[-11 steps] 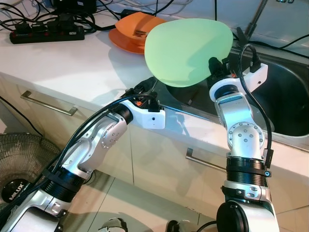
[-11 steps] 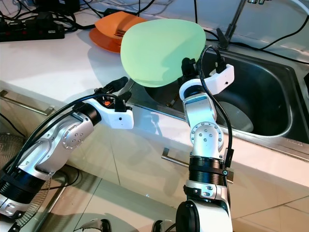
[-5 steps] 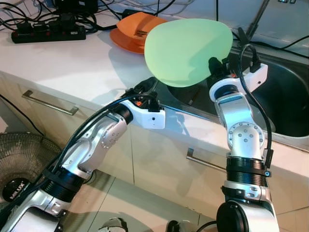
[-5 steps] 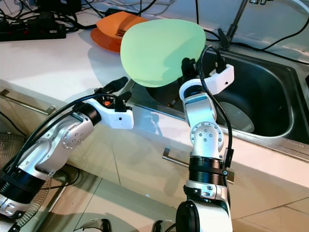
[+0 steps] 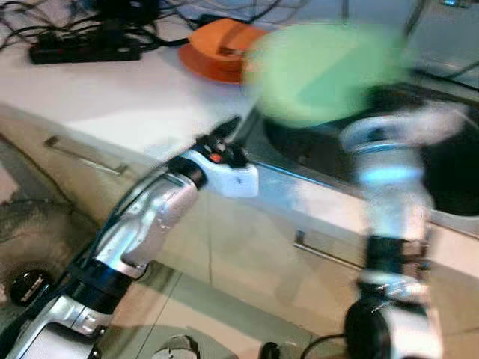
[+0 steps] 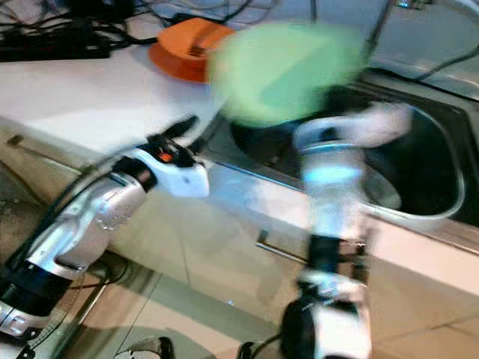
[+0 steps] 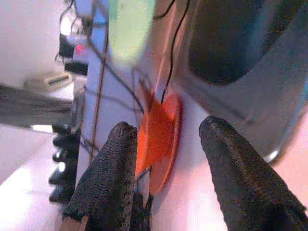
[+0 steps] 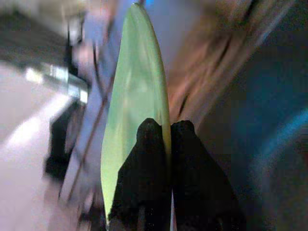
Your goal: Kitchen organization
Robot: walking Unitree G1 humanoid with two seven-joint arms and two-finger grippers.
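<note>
Right claw [image 8: 161, 132] is clamped on the rim of the pale green round plate [image 5: 322, 71], held roughly flat above the steel sink [image 6: 430, 176]. Left claw [image 7: 166, 139], fingers apart and empty, faces the orange plates [image 5: 221, 48] by the bench's far edge. Judged risk: thin edge grip; a swing could twist the plate loose into the sink.

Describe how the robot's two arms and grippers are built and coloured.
Both arms are silver metal segments joined by black rings, with black cables running along them. The left arm ends in a white wrist housing with a small orange-red mark, then the left gripper, whose two long black fingers have a woven, textured surface. The right gripper has matching black fingers; its arm is motion-blurred.
</note>
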